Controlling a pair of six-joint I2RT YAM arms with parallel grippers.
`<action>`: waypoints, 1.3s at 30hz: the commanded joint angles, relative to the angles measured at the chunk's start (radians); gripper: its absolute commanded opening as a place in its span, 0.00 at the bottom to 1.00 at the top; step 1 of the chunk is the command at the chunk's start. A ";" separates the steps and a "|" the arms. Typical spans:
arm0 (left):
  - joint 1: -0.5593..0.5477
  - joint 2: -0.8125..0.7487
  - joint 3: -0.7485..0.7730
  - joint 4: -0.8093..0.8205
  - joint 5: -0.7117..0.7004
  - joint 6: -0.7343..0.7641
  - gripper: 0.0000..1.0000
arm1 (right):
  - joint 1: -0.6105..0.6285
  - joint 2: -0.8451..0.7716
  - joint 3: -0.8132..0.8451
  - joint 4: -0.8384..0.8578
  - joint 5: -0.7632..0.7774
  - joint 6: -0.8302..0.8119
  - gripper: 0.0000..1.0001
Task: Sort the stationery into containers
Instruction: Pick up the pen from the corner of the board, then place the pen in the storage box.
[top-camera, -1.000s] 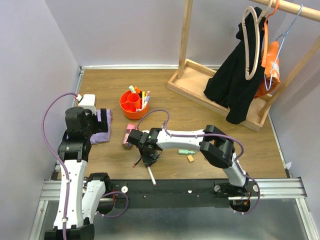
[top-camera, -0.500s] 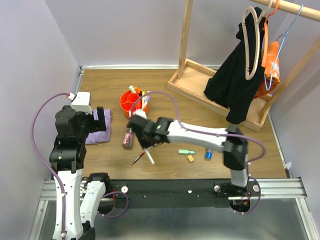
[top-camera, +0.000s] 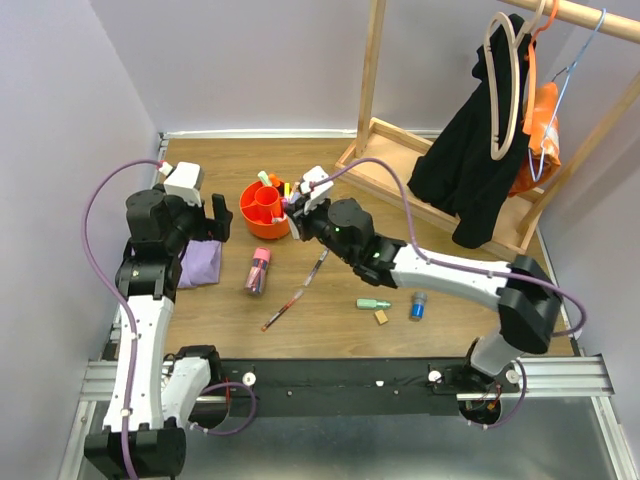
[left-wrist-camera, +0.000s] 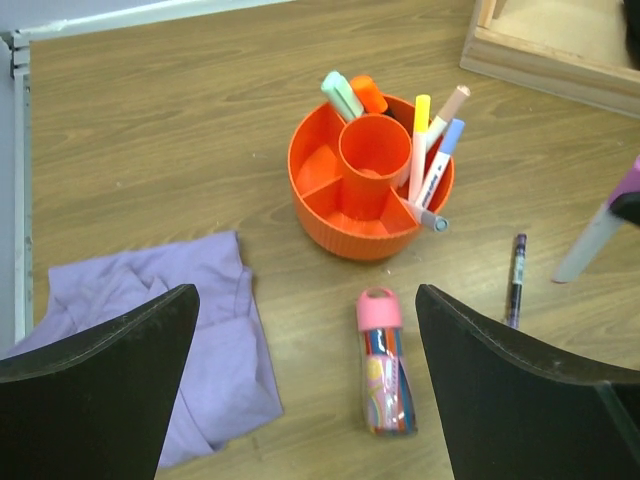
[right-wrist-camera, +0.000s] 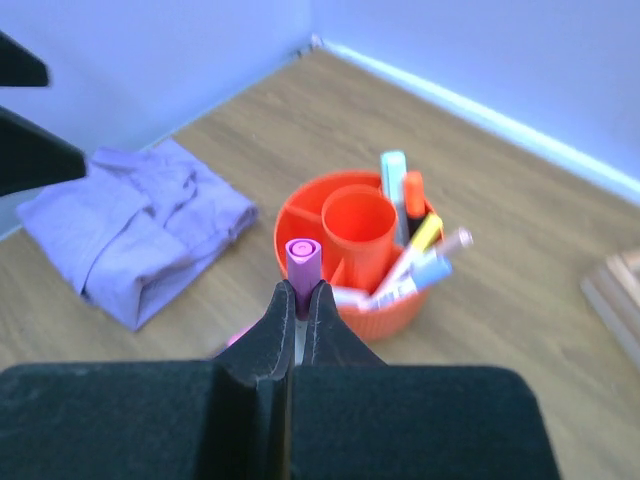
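Observation:
The orange tub (top-camera: 262, 212) (left-wrist-camera: 345, 225) (right-wrist-camera: 300, 222) stands at the table's left middle with several markers upright in it. My right gripper (top-camera: 300, 214) (right-wrist-camera: 297, 296) hovers just right of it, shut on a purple-capped white marker (right-wrist-camera: 304, 256) (left-wrist-camera: 596, 238). Above the purple cloth (top-camera: 200, 264), my left gripper (top-camera: 218, 222) (left-wrist-camera: 305, 400) hangs wide open and holds nothing. On the wood lie a pink-capped clear tube (top-camera: 258, 270) (left-wrist-camera: 385, 365), a dark pen (top-camera: 319, 267) (left-wrist-camera: 516, 280), a reddish pen (top-camera: 284, 309), a green marker (top-camera: 374, 303), a tan eraser (top-camera: 381, 317) and a blue cylinder (top-camera: 416, 305).
A wooden rack base (top-camera: 400, 185) stands at the back right, with dark and orange clothes (top-camera: 470, 160) hanging over it. Walls close the table at the left and back. The purple cloth (left-wrist-camera: 170, 340) (right-wrist-camera: 140, 225) lies left of the tub.
My right gripper shut on the marker near the table's front, lifted it and carried it back toward the tub. The left arm shifted slightly toward the tub, still open.

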 joint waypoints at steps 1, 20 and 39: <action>-0.003 0.084 0.036 0.124 0.026 0.017 0.99 | -0.033 0.082 -0.025 0.512 -0.093 -0.174 0.01; 0.091 0.411 0.191 0.180 0.003 -0.063 0.99 | -0.245 0.405 0.175 0.676 -0.355 -0.008 0.01; 0.097 0.647 0.248 0.261 0.029 -0.172 0.98 | -0.245 0.500 0.162 0.635 -0.411 0.017 0.01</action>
